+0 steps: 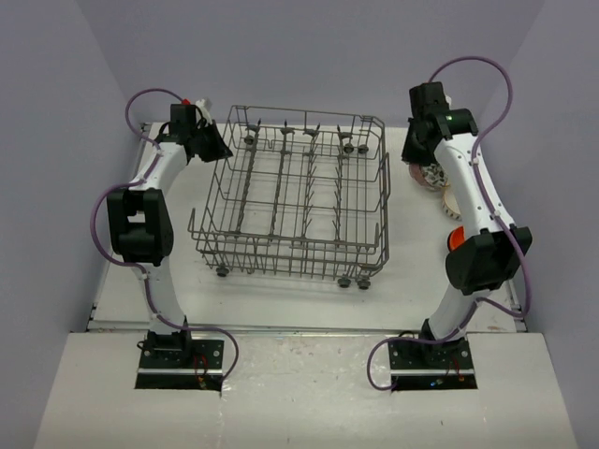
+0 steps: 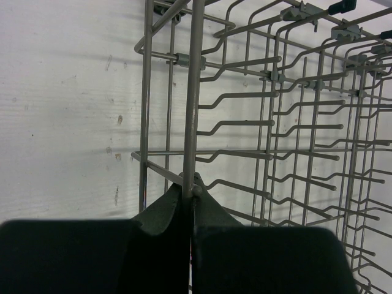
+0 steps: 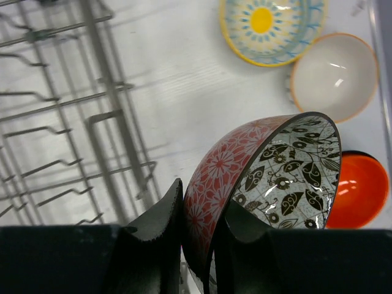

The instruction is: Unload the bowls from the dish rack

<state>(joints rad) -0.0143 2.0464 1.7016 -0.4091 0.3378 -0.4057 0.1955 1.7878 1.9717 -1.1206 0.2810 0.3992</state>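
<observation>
The grey wire dish rack (image 1: 290, 196) stands mid-table, and I see no bowls in it. My left gripper (image 1: 213, 142) is at its far left corner, shut on the rack's left top rail; in the left wrist view the jaws (image 2: 192, 191) pinch it. My right gripper (image 1: 418, 161) is right of the rack, shut on the rim of a pink floral bowl (image 3: 245, 165) with black leaves inside, held tilted above the table. A yellow-and-blue patterned bowl (image 3: 269, 27), a cream bowl (image 3: 334, 73) and an orange bowl (image 3: 361, 190) sit on the table beyond it.
The unloaded bowls cluster along the table's right edge (image 1: 449, 199), with the orange one (image 1: 455, 238) nearest the right arm's elbow. The rack's right wall (image 3: 116, 122) is just left of the held bowl. The white table (image 1: 122, 281) ends at a near ledge.
</observation>
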